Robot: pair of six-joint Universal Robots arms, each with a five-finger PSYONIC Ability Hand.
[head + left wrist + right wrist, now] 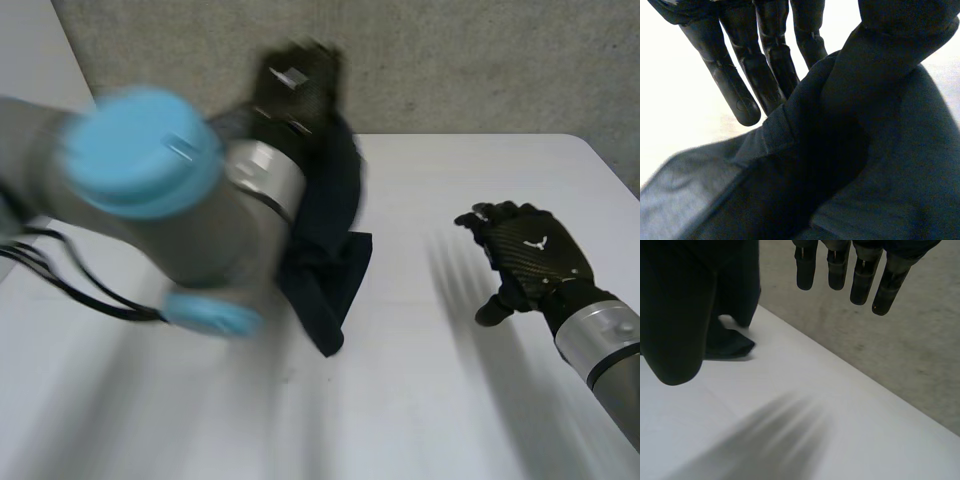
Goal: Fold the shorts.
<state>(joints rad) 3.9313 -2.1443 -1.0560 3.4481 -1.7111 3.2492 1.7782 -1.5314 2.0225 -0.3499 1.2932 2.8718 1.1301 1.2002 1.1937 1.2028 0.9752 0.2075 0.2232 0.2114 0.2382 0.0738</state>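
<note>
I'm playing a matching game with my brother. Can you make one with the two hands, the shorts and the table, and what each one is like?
Things:
1. left hand
2. right hand
3. shorts
4. table

What each is like:
A. white
B. open, holding nothing
C. dark, hanging down
D. pinching cloth

Pairs: 1-D, 2-B, 3-C, 4-A.

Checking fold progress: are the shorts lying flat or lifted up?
Lifted: the shorts hang bunched from the left hand, which pinches them above the table.
</note>
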